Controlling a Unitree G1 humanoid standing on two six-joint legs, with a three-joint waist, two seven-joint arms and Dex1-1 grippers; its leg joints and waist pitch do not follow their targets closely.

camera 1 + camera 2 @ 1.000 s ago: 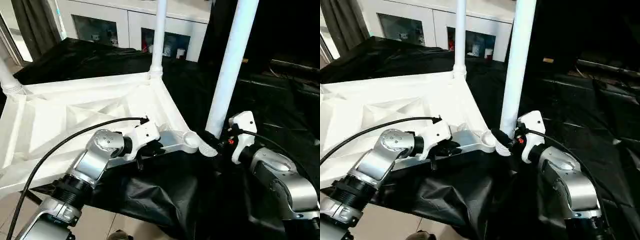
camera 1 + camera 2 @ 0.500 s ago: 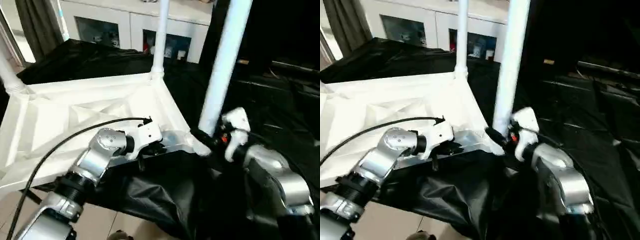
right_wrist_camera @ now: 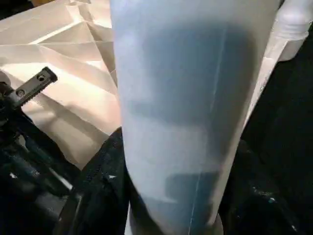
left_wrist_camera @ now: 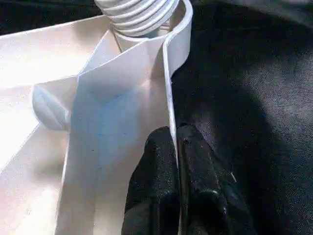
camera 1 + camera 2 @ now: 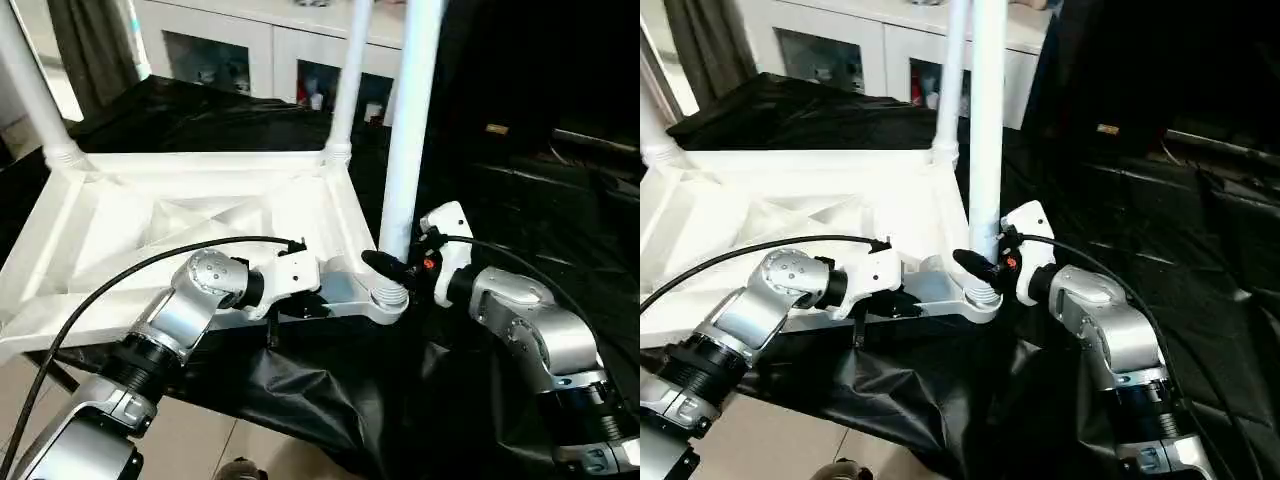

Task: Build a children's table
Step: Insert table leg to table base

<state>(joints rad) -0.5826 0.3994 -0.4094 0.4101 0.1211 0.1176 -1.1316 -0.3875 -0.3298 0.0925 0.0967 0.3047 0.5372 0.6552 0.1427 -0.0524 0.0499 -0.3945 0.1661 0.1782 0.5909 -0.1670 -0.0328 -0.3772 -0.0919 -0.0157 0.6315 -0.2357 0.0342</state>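
- Right now the table top (image 5: 190, 215) lies upside down across the left and centre of the frame on a surface draped in black cloth (image 5: 330, 400), ribbed underside up.
- My left gripper (image 4: 175, 147) is pressed together on the thin near rim of that top — one finger inside the wall, one outside against the cloth.
- My right gripper (image 5: 385, 267) sits at centre frame, pinching the foot of a white leg (image 5: 405, 120); in the right wrist view its dark fingers (image 3: 100, 181) lie on either side of the tube.
- That leg stands nearly upright, its ribbed end in the near corner socket (image 5: 388, 297) — how deep it is seated I cannot tell.
- Two more legs stand in sockets: one at the far corner (image 5: 345, 80), upper centre, and one at the upper left (image 5: 35, 90).
- A white cabinet with glass doors (image 5: 230, 55) stands behind, along the top of the frame.
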